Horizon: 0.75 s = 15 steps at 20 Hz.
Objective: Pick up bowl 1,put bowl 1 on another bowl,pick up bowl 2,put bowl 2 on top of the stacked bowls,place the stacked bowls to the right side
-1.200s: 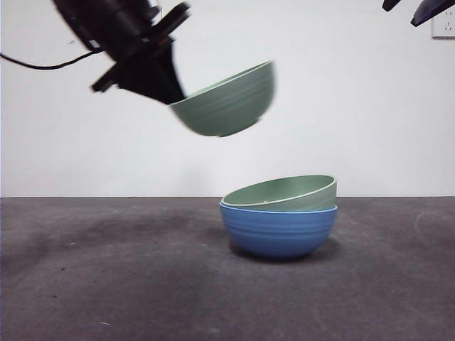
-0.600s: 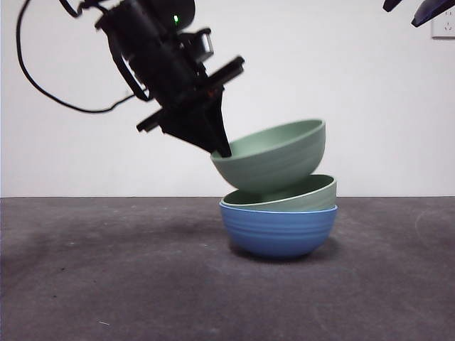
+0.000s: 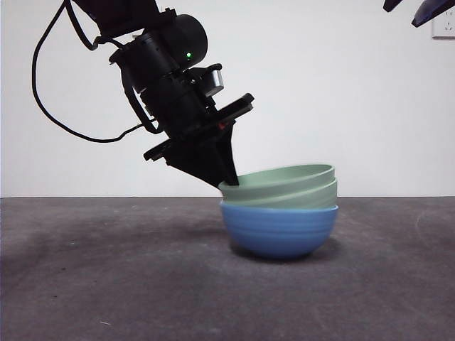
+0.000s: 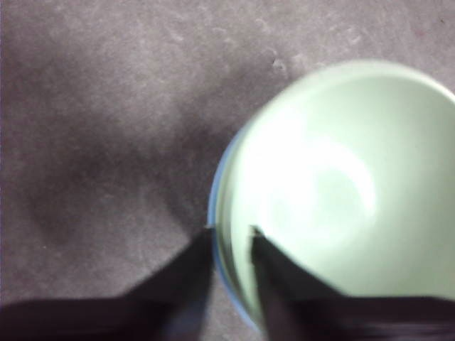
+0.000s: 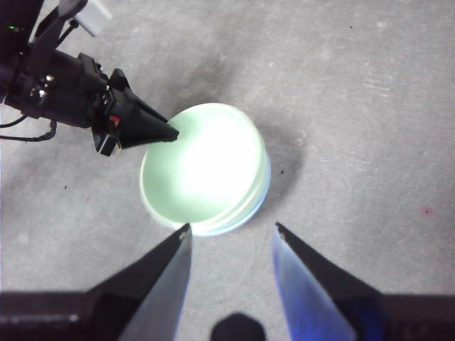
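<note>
While left end effector (image 3: 229, 179) is opening around bowl 2 (image 3: 281, 180) rim, leave it resting atop stacked bowls (image 3: 279, 213); finish release gently. Right end effector (image 5: 231, 238) waits w/ jaws apart.

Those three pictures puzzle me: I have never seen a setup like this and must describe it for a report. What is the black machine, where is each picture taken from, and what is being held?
It is a robot with two arms at a table, each ending in a gripper of two black jaws. The front view looks level across the dark grey table. There the left gripper comes down from the upper left and is opening to let go of the rim of the top green bowl, which sits in a second green bowl, itself nested in the blue bowl.

The left wrist view comes from a camera on that arm: one jaw is inside the rim, one outside. The right wrist view looks down from the other arm, high above the stack; the right gripper is open and holds nothing.
</note>
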Available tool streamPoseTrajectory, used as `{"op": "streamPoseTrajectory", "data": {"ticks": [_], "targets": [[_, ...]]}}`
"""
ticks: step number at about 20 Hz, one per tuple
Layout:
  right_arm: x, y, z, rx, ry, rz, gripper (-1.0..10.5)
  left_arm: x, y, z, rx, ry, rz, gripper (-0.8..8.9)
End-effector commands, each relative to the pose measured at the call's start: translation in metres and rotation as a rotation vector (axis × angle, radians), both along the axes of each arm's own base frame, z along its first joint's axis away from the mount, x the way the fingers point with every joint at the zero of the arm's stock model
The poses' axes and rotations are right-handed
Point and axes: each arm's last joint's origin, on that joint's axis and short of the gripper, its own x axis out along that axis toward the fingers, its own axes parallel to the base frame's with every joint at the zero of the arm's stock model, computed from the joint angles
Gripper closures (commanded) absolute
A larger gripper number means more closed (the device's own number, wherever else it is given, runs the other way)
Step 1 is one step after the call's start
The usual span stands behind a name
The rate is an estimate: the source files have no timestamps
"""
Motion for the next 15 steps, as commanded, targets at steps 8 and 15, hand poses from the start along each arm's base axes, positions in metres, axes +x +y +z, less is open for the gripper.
{"op": "streamPoseTrajectory", "data": {"ticks": [8,15], "targets": [[0.0,0.0,0.001,-0.001,-0.004,0.0,6.7,-0.011,0.012,0.035,-0.016,-0.024,0.009,5.21],[0.011,0.005,-0.007,-0.004,0.041,-0.014,4.4,-0.063,0.055,0.119,-0.044,-0.114,0.012,5.21]]}}
